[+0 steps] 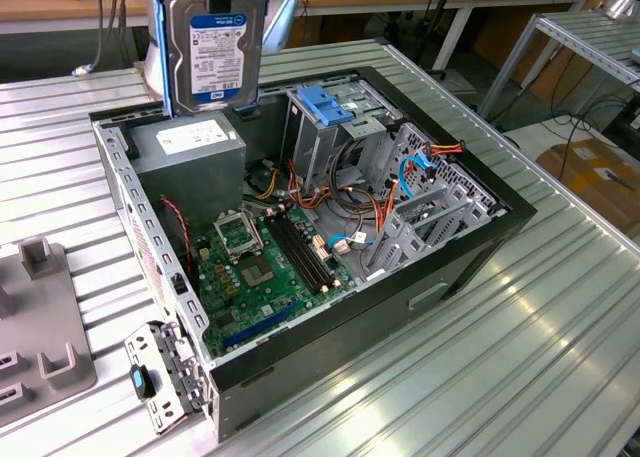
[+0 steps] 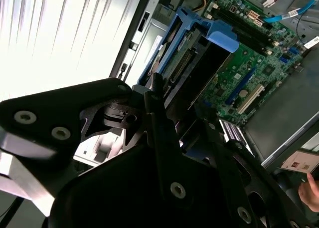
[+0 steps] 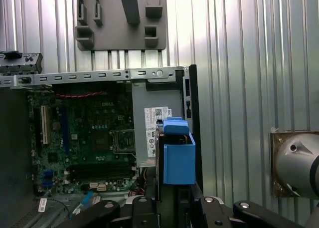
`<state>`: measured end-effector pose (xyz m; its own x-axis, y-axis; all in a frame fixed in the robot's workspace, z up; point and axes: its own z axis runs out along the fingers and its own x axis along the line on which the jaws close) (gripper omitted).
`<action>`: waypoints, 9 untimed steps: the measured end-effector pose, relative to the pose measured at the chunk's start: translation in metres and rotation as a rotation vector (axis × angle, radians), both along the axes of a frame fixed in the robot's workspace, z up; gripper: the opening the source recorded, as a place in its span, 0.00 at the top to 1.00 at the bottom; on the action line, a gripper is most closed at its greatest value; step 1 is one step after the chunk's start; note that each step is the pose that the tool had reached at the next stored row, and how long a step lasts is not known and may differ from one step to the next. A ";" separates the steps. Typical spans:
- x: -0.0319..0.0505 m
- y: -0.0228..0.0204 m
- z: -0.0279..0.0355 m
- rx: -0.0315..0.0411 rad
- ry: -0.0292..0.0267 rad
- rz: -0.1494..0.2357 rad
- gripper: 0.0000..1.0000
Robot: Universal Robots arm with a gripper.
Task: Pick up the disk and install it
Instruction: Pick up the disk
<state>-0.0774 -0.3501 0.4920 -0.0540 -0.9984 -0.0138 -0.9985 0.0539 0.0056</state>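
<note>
So the gripper (image 2: 182,103) is clamped on the disk (image 1: 215,47), one finger on each flat face. The drive hangs upright in the air with its label facing the exterior camera and the blue carrier framing its edges. Looking down in the first wrist view, it sits edge-on over the power-supply box (image 3: 152,133), right by the wall of the open computer case (image 1: 480,247), so it's not in any bay yet. The metal cage with the blue plastic top (image 1: 325,102) is nearby, to the exterior view's right of the disk. My take on doing this carry well: keep the drive vertical and the grip square, go slow, stay high enough to clear the case rim and the loose cables, and get the carrier lined up with the cage before going down. Count-wise: one disk, one gripper, one case, one power-supply box, one cage, one motherboard (image 1: 265,267), plus one grey fixture plate (image 1: 40,347) out on the ribbed table (image 1: 450,377).
</note>
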 end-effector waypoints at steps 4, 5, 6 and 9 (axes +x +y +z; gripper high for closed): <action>0.0159 0.0000 0.0000 0.0000 0.0000 0.000 0.65; 0.0185 0.0000 0.0000 0.0000 0.0000 0.000 0.65; 0.0220 0.0000 0.0000 0.0000 0.0000 0.000 0.65; 0.0333 0.0000 -0.0001 0.0001 0.0000 0.000 0.65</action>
